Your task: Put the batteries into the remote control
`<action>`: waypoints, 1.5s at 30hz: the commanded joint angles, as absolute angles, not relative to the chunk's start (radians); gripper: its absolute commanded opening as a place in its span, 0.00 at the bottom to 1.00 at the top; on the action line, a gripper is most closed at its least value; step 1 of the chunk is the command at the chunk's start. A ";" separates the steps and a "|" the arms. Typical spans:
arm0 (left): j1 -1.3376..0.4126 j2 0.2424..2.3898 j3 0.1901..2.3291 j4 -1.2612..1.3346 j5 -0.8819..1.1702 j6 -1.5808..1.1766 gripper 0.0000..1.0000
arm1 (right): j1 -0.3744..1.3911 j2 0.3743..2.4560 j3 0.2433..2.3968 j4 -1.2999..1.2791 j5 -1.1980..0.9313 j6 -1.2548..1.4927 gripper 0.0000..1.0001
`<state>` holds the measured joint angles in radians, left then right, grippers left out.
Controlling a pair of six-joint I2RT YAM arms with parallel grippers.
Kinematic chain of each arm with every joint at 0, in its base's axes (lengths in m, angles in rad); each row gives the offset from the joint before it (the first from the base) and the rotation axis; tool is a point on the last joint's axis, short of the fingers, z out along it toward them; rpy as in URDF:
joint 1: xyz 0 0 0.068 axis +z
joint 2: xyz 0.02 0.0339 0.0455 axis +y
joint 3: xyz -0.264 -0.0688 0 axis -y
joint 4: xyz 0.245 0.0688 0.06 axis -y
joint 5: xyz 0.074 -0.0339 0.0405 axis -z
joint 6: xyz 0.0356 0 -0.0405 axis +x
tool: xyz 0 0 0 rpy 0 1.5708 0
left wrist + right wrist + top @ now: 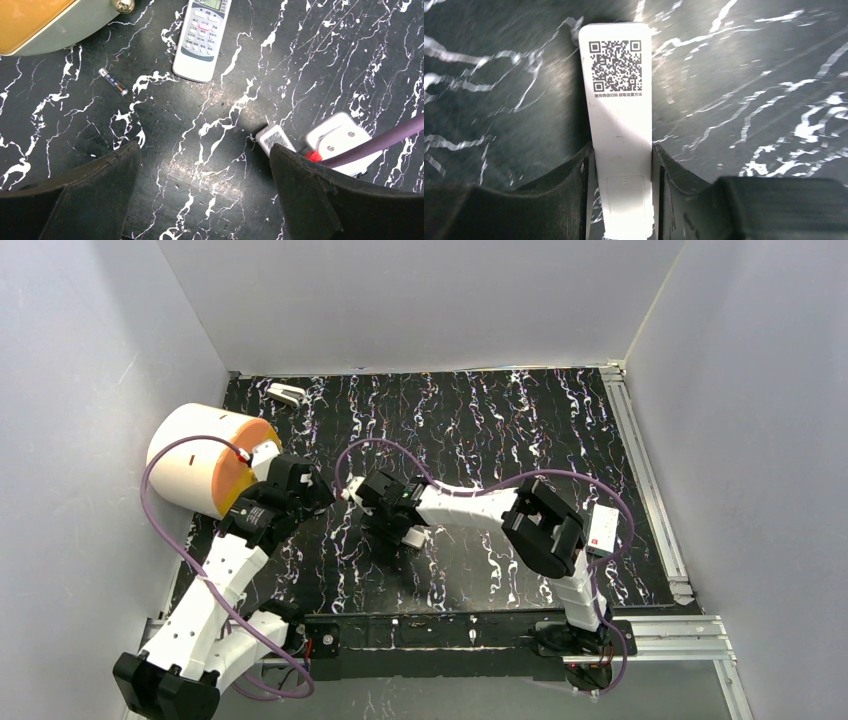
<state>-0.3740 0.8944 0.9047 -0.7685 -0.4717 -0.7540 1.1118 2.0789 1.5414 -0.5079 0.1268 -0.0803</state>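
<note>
A white remote (616,100) lies back-up between my right gripper's (623,150) jaws, QR label at its far end and its battery cover (626,195) closed. In the top view the right gripper (398,523) is low over the mat's middle with the remote's white end (416,537) showing. My left gripper (204,150) (305,485) is open and empty above bare mat, just left of the right gripper. One slim silver-and-dark battery (113,81) lies on the mat ahead of it to the left. A second, grey-white remote (202,40) lies buttons-up beyond it.
A large white cylinder with an orange face (205,460) lies at the left, close to the left arm. A small grey-white object (290,393) sits at the back left. A flat white object with a red mark (603,528) lies by the right rail. Purple cables (380,137) loop over the mat.
</note>
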 commanded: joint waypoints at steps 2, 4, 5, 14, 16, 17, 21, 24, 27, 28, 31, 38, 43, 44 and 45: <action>-0.368 0.907 0.912 -0.758 -0.435 -0.722 0.99 | 1.058 2.046 1.580 -0.344 0.362 0.083 0.30; -0.368 0.929 0.919 -0.751 -0.411 -0.702 0.98 | 1.011 2.065 1.615 -0.344 0.401 0.144 0.29; -0.367 0.942 0.923 -0.745 -0.395 -0.683 0.98 | 0.982 2.078 1.634 -0.346 0.406 0.176 0.29; -0.367 1.140 1.008 -0.781 -0.346 -0.655 0.98 | 0.722 2.212 1.758 -0.389 0.427 0.356 0.30; -0.367 1.177 1.020 -0.771 -0.324 -0.652 0.98 | 0.681 2.238 1.779 -0.405 0.452 0.365 0.31; -0.367 1.195 1.026 -0.768 -0.316 -0.653 0.99 | 0.662 2.251 1.791 -0.415 0.464 0.367 0.31; -0.359 1.276 1.059 -0.767 -0.317 -0.573 0.98 | 0.605 2.280 1.813 -0.424 0.443 0.366 0.32; -0.327 1.347 1.116 -0.825 -0.335 -0.525 0.98 | 0.592 2.279 1.809 -0.426 0.429 0.361 0.37; -0.293 1.389 1.135 -0.837 -0.315 -0.508 0.99 | 0.589 2.270 1.792 -0.417 0.414 0.357 0.45; -0.285 1.402 1.138 -0.836 -0.313 -0.506 0.99 | 0.589 2.263 1.786 -0.410 0.407 0.354 0.49; -0.263 1.442 1.152 -0.836 -0.312 -0.496 0.98 | 0.585 2.237 1.782 -0.397 0.408 0.356 0.64; -0.252 1.596 1.260 -0.888 -0.341 -0.450 0.99 | 0.557 2.092 1.729 -0.390 0.390 0.368 0.71; -0.250 1.610 1.269 -0.876 -0.306 -0.462 0.98 | 0.554 1.991 1.590 -0.359 0.287 0.359 0.61; -0.251 1.607 1.266 -0.874 -0.304 -0.464 0.98 | 0.553 1.985 1.570 -0.358 0.270 0.358 0.58; -0.250 1.606 1.260 -0.871 -0.305 -0.466 0.98 | 0.554 1.982 1.549 -0.354 0.255 0.357 0.54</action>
<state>-0.2565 1.6344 1.2442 -0.8421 -0.3058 -0.4713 0.5533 2.0411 1.6142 -0.3927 0.3336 0.3603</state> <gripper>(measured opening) 0.984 0.594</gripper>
